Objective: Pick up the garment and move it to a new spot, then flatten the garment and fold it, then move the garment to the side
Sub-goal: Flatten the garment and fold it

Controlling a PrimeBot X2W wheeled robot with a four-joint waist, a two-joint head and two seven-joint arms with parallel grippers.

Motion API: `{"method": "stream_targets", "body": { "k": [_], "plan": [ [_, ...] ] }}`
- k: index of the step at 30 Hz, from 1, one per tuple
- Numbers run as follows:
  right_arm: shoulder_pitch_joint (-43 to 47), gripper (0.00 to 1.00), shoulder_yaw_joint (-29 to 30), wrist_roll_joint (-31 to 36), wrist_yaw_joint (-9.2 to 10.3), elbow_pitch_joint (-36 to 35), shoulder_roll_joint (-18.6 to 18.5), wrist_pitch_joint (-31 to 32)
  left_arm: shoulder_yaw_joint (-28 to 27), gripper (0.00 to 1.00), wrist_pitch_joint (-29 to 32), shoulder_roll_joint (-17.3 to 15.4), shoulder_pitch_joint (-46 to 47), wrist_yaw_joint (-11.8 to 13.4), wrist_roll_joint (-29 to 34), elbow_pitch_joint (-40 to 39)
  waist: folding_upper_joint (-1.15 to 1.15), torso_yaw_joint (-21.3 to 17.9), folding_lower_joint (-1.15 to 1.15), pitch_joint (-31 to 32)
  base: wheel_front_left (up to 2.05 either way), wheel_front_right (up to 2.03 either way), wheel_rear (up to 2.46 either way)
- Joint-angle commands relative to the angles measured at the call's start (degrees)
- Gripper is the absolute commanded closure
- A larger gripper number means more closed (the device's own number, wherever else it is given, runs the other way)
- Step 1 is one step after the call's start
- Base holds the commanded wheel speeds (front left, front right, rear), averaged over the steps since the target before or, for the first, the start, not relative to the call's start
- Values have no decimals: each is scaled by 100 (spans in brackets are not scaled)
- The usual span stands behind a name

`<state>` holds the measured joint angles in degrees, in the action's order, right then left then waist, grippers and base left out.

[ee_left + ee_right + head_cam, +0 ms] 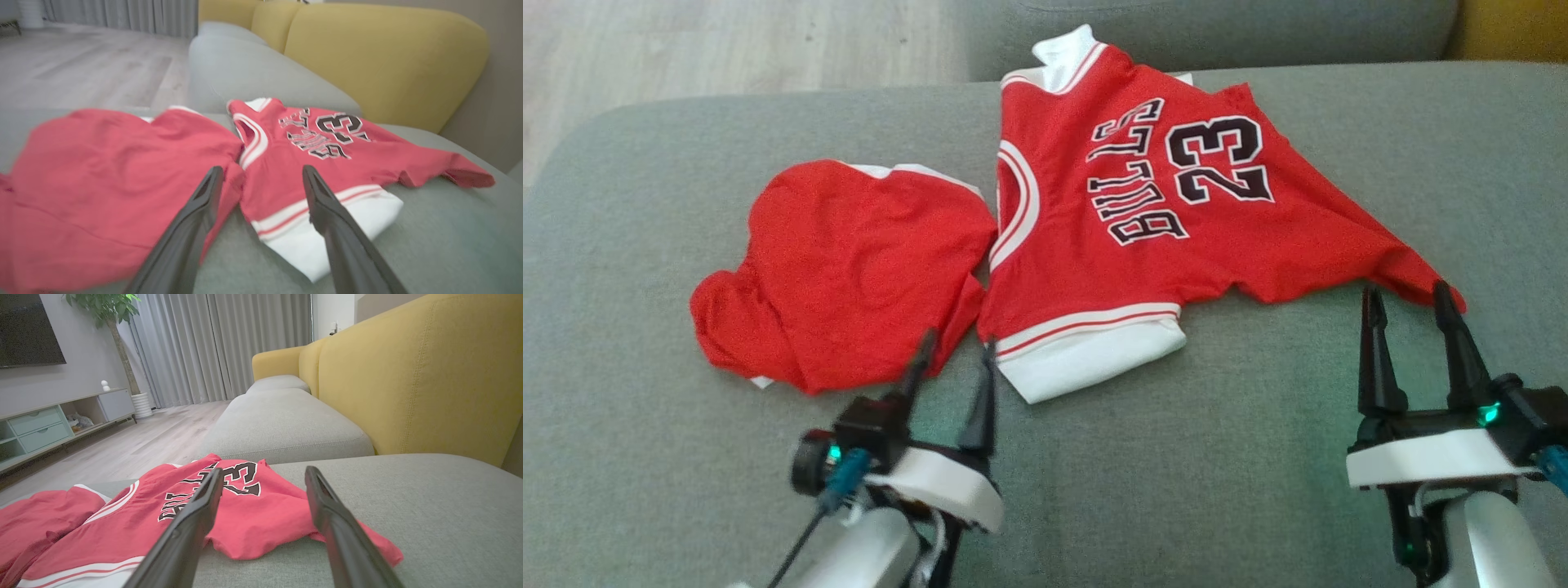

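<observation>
**Open end effectors closing in on red jersey**

Lying flat across the far middle of the grey seat cushion point(1258, 425) point(449, 245) point(429, 506): red jersey point(1094, 269) point(278, 175) point(253, 522), "BULLS 23" lettering facing up. Pointing a white-banded end toward the near edge. Trailing one red corner out toward the cushion's right edge. Touching, along its left side, a second red garment point(849, 269) point(102, 183) point(36, 518), bunched up toward the left edge.

Holding the left end effector point(957, 343) point(261, 171) near the cushion's front edge with fingers spread wide, gripping nothing. Aiming its tips at the spot where the two red pieces meet, just left of the white band.

Holding the right end effector point(1407, 292) point(263, 470) equally wide open and empty, with its tips at the jersey's trailing right corner. Having that corner stick out past the right finger in the right wrist view, actual contact being too hard to judge.

Backing the cushion on the far side: a yellow backrest point(388, 61) point(408, 375).
</observation>
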<state>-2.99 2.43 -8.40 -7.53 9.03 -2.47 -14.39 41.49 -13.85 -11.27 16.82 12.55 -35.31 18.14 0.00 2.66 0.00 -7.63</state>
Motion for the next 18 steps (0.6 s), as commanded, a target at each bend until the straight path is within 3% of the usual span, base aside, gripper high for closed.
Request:
{"method": "stream_targets", "body": {
  "k": [1,5,12,18],
  "plan": [
    [-197,0,-141,43,4,-171,-41,-61,-130,0,5,-3,179,-19,-21,-120,0,-43,0,-34,0,0,0],
    [-229,0,-180,30,4,-156,-41,-61,112,0,359,146,178,-219,-147,158,0,-165,0,-134,0,0,0],
    [-342,0,-236,-30,4,-140,-41,-61,246,0,1019,287,214,-227,-395,601,0,-418,0,-317,0,0,0],
    [-380,0,-236,-64,4,-145,-41,-61,228,0,1071,276,329,-264,-439,753,0,-564,0,-405,0,0,0]
  ]
}}
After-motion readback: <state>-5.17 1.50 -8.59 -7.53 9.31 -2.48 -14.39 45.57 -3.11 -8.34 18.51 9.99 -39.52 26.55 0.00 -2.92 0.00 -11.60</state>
